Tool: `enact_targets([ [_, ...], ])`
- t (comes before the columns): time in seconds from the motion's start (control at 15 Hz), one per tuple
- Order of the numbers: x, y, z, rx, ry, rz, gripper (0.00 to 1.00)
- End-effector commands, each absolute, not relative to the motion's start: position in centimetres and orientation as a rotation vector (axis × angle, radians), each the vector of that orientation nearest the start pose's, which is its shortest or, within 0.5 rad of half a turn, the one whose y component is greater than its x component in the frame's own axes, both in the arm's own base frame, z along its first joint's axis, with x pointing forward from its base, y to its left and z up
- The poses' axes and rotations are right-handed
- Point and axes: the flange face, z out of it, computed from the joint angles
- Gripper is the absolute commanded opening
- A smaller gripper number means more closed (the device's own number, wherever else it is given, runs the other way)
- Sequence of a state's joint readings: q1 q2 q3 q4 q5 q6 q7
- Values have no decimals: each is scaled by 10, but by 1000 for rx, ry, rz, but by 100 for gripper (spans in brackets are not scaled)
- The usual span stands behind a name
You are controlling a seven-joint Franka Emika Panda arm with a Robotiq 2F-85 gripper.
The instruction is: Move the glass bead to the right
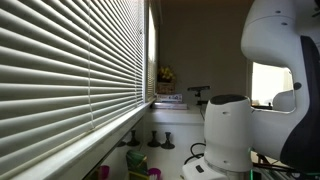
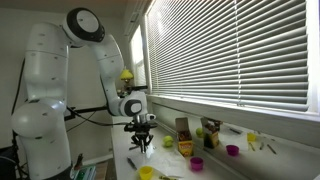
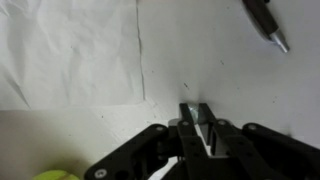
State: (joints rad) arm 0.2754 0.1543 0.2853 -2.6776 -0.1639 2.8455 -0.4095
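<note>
Seemingly the end effector (image 3: 204, 128) hung low over the white worktop (image 3: 70, 50) with jaws pinched together, presumably to nip something tiny; the glass bead itself was just visible, small and shiny, between them.

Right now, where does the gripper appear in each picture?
In an exterior view: the gripper hangs low, left of centre.
In an exterior view: not in it; only the white arm shows, at right.
Wrist view: the gripper at bottom centre, a pen at top right.
Shared landmark: the blinds in both exterior views.
</note>
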Motion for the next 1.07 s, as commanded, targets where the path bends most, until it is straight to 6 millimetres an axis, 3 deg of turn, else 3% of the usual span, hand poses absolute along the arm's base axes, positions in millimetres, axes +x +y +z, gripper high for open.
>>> enact_targets([
  [0.0,346,236,186,-2670,-1693,-47,3],
  [0.07,345,237,186,-2671,-1696,-47,2],
  [0.4,344,239,184,-2662,-1706,-34,36],
  [0.67,344,240,186,-2662,-1713,-38,51],
  [1.0,340,244,182,-2648,-1726,-25,43],
])
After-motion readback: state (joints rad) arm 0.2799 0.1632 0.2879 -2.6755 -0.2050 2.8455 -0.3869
